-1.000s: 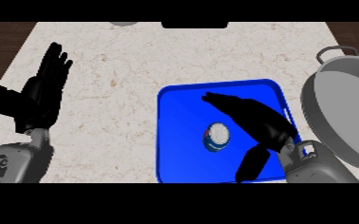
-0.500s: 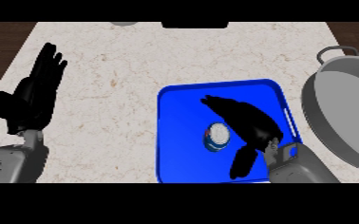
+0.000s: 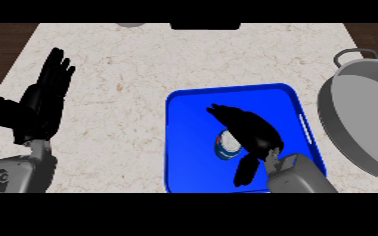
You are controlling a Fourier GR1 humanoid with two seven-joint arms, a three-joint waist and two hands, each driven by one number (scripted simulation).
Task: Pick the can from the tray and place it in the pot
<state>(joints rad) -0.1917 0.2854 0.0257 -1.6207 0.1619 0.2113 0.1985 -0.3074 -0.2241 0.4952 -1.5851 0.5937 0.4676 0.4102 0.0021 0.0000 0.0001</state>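
Can (image 3: 227,145) (half under right hand (image 3: 251,132))

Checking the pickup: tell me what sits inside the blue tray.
Inside the blue tray stands one can, seen from above. The right hand is over the tray and covers the can's right side, so contact cannot be told.

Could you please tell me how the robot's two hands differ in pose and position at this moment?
The left hand rests open at the view's left, fingers up over bare counter; the right hand reaches over the blue tray, beside the can. The left hand is near nothing; the right partly hides the can. Both are black.
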